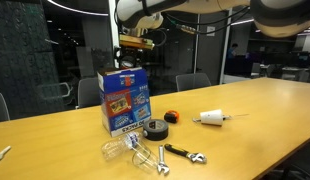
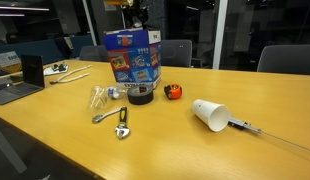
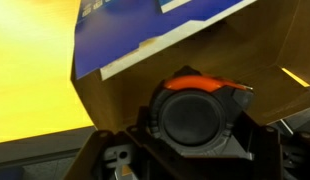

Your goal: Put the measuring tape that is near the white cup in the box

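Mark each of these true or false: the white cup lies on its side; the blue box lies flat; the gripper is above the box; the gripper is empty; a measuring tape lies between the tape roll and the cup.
1. The white cup lies on its side on the table. True.
2. The blue box lies flat. False: it stands upright.
3. The gripper is above the box. True.
4. The gripper is empty. False: the wrist view shows a black-and-orange measuring tape held in it over the open box.
5. An orange measuring tape lies between the black tape roll and the cup. True.
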Action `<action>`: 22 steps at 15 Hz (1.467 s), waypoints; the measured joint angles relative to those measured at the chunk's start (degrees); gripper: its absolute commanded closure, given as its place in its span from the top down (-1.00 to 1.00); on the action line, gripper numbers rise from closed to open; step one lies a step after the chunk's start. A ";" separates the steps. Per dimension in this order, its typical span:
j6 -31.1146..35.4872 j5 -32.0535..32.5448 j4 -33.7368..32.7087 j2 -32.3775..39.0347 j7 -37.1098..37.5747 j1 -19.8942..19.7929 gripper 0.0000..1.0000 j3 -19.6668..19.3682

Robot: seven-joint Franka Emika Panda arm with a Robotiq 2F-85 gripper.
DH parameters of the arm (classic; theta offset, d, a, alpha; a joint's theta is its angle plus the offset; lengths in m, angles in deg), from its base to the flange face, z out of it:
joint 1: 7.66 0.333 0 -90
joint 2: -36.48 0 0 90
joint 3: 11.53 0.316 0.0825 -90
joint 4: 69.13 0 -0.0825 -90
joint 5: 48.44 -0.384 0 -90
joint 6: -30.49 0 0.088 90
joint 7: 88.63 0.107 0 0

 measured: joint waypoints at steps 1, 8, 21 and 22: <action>0.00 -0.24 -0.74 0.76 -0.32 -0.02 1.00 0.07; -0.36 -1.35 -4.41 2.94 -1.49 -0.16 1.00 0.24; -35.52 6.75 -9.26 -9.06 -8.87 -0.29 1.00 -2.60; -36.02 6.75 -7.48 -11.24 -9.39 -0.48 1.00 -2.60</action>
